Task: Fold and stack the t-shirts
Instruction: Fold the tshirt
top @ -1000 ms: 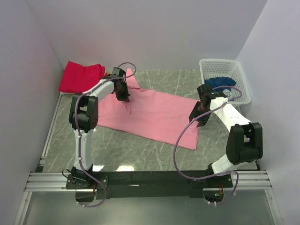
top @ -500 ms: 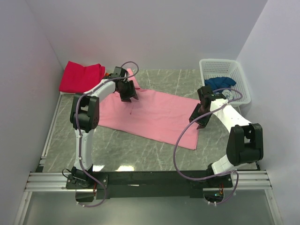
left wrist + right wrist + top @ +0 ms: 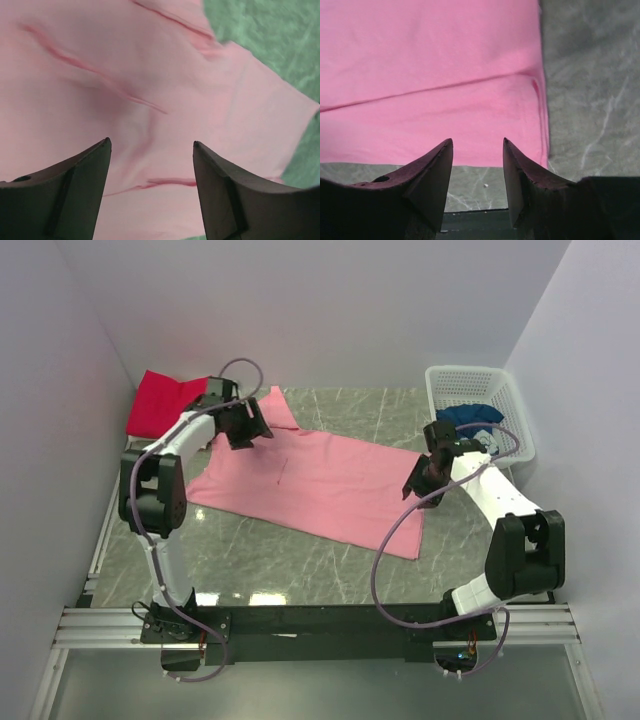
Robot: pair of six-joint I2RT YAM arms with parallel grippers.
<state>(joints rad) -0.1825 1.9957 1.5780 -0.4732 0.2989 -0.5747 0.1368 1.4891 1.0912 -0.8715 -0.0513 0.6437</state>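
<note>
Light pink short-sleeved cotton t-shirt (image 3: pixel 320 485) lies folded in half lengthwise across the green-grey marbled table (image 3: pixel 300 570), long axis running left-back to right-front, a few creases. Folded once so far.

Left gripper (image 3: pixel 150 144) sits over the shirt's back-left end by the sleeve, jaws apart, only cloth below, nothing pinched. Right gripper (image 3: pixel 477 142) is low over the shirt's right edge, jaws apart and empty, with the hem and bare table just beyond it. Likely reason for one arm at each end: both can take an edge and fold together.

Magenta-red folded tee (image 3: pixel 165 402) rests in the back-left corner, probably the stack spot. Dark blue tee (image 3: pixel 470 415) waits in the white plastic mesh basket (image 3: pixel 465 370) at back right, well apart from the pink one.
</note>
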